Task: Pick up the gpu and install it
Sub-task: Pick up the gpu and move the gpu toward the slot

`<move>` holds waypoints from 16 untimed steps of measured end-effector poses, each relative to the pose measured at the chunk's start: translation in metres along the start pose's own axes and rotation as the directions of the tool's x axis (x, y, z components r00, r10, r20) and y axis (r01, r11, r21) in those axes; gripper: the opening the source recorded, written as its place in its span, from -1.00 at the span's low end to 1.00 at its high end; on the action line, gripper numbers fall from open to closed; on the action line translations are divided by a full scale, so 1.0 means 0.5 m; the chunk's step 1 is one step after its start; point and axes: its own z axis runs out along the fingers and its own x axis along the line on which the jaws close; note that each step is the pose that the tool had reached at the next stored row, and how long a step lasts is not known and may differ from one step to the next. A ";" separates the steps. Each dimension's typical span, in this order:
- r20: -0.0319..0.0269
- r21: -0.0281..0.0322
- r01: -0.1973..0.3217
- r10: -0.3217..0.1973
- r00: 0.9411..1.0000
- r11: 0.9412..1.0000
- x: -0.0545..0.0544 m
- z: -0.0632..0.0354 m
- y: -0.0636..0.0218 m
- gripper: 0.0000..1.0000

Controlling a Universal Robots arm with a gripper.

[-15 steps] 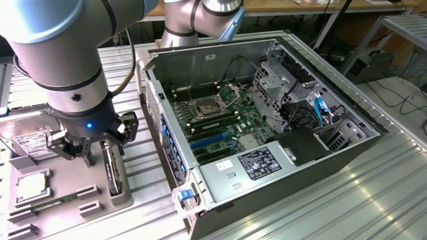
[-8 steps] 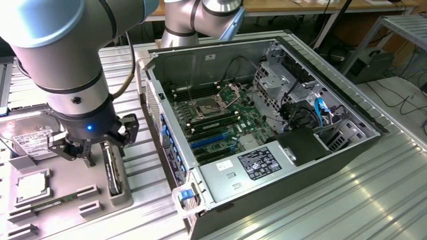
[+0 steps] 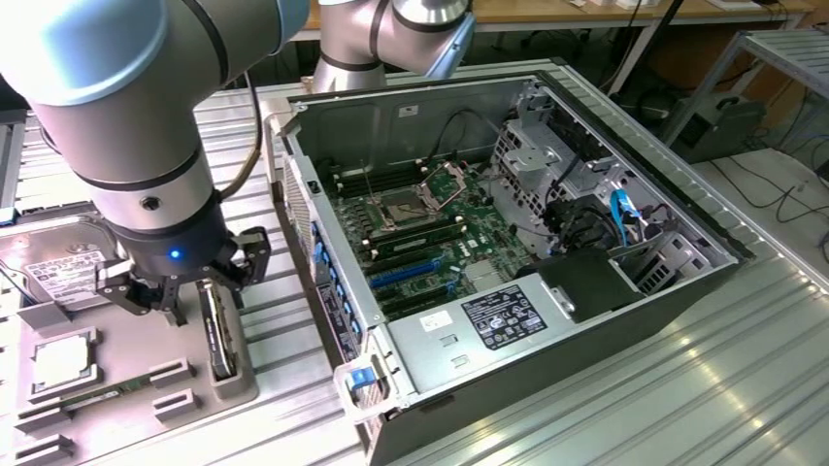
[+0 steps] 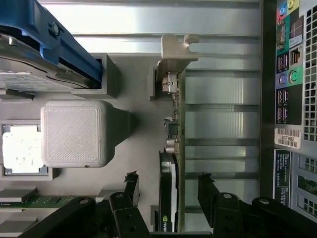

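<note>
Starting at the exterior view's left: silver hard drive (image 3: 52, 264) lying flat on the grey holder tray (image 3: 130, 342). Just in front of it, a square processor chip (image 3: 60, 364) and a skinny green memory stick (image 3: 97, 395), each parked in its own pocket.

Next over, the gripper (image 3: 182, 299) hanging straight down off the arm, right above the gpu (image 3: 220, 335). Card standing on its long edge in a slot at the side of the tray nearest the case, black shroud and green board both seen edge-on.

Pretty clear about the fingers (image 4: 131, 184) from the wrist view: spread wide, one on each side of the card, straddling the end away from the silver bracket (image 4: 176, 54). Not pinching anything yet, with a visible gap between each fingertip and the card. Shroud face toward one finger, bare board face toward the other.

Further to the exterior view's right, next to the tray, the open computer case (image 3: 388, 126) lying on its side on the slatted metal table (image 3: 725, 388). Motherboard (image 3: 428, 223) exposed inside, with blue expansion slots (image 3: 402, 277) along its near edge.
</note>
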 end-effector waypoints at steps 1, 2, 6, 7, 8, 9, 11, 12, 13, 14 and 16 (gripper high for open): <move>0.000 0.000 -0.001 0.001 1.000 1.000 0.000 0.002 0.000 0.21; 0.000 0.000 -0.003 0.003 1.000 1.000 0.000 0.004 0.000 0.21; 0.000 0.000 -0.011 0.011 1.000 1.000 0.000 0.012 -0.001 0.21; 0.000 0.000 -0.013 0.013 1.000 1.000 0.000 0.014 -0.001 0.21; 0.000 0.000 -0.015 0.015 1.000 1.000 0.000 0.017 -0.001 0.21; 0.001 0.000 -0.017 0.017 1.000 1.000 0.000 0.019 -0.001 0.21; 0.001 0.000 -0.023 0.023 1.000 1.000 0.000 0.023 -0.001 0.21; 0.001 0.000 -0.025 0.025 1.000 1.000 0.000 0.025 -0.001 0.21; 0.001 0.000 -0.028 0.028 1.000 1.000 0.000 0.027 -0.001 0.21; 0.001 0.000 -0.030 0.030 1.000 1.000 0.000 0.029 -0.001 0.21; 0.001 0.001 -0.035 0.035 0.999 0.999 0.000 0.032 -0.001 0.21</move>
